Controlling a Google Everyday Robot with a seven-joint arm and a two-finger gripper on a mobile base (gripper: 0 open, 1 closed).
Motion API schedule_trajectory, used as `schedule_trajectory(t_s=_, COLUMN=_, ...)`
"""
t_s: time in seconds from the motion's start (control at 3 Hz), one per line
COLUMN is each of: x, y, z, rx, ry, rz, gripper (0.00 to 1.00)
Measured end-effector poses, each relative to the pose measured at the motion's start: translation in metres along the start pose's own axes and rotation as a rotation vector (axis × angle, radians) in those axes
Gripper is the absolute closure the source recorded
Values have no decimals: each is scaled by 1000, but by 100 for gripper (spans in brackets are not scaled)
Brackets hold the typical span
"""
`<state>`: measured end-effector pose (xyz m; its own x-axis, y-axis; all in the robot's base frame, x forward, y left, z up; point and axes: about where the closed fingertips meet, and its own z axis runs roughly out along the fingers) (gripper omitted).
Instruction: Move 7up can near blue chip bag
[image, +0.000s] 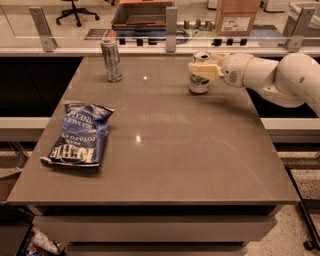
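Observation:
The 7up can (199, 84), short and white with a green band at its bottom and a silver top, stands upright at the back right of the brown table (165, 150). My gripper (202, 69) reaches in from the right on a white arm and its cream fingers are closed around the can's upper half. The blue chip bag (77, 133), crinkled dark blue with white lettering, lies flat near the table's left edge, far from the can.
A taller slim silver-grey can (111, 59) stands at the back left of the table. A glass partition with metal posts (171, 22) runs behind the table's back edge. A cardboard box (237, 16) sits beyond it.

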<state>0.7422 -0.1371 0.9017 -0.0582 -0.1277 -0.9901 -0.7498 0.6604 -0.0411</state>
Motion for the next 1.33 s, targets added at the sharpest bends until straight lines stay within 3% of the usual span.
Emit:
schedule_trajectory(t_s=0.33, x=-2, y=3, z=1, rx=-5, ry=4, rz=-2, gripper=100)
schedule_trajectory(t_s=0.67, x=-17, y=23, z=-4, rx=-51, ry=-8, rz=-21, gripper=100)
schedule_trajectory(t_s=1.33, x=-41, y=92, z=-10, rx=-201, ry=-5, rz=-74, gripper=100)
